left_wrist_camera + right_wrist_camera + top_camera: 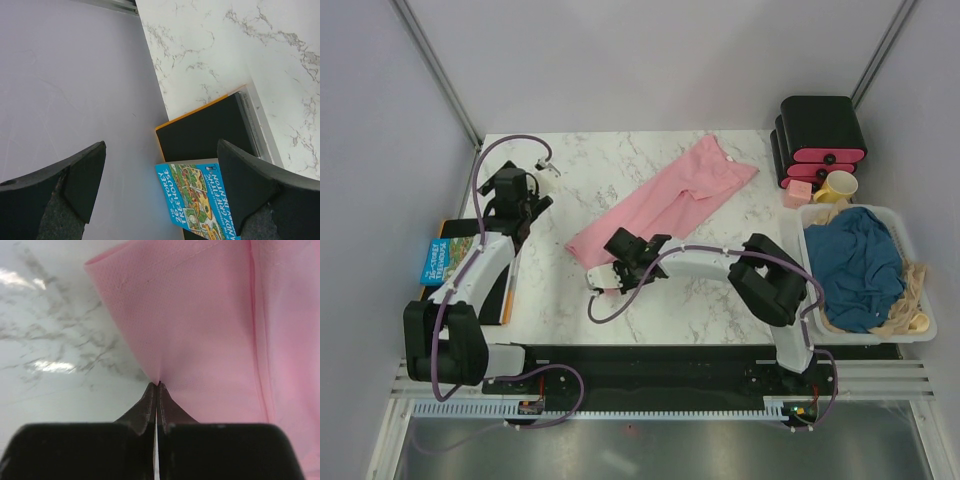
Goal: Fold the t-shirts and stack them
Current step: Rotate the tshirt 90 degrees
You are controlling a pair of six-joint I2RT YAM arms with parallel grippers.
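Right wrist shows right fingers (144, 412) pinched tight on pink t-shirt (210, 320) edge; left fingers (75, 185) spread wide.

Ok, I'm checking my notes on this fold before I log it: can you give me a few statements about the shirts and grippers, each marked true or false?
1. The right gripper is shut on an edge of the pink t-shirt. True.
2. The left gripper grips the blue book. False: it is open with nothing between its fingers, and the book lies below it.
3. The blue t-shirt lies folded on the table. False: it sits crumpled in the white basket.
4. A yellow mug stands by the black boxes. True.
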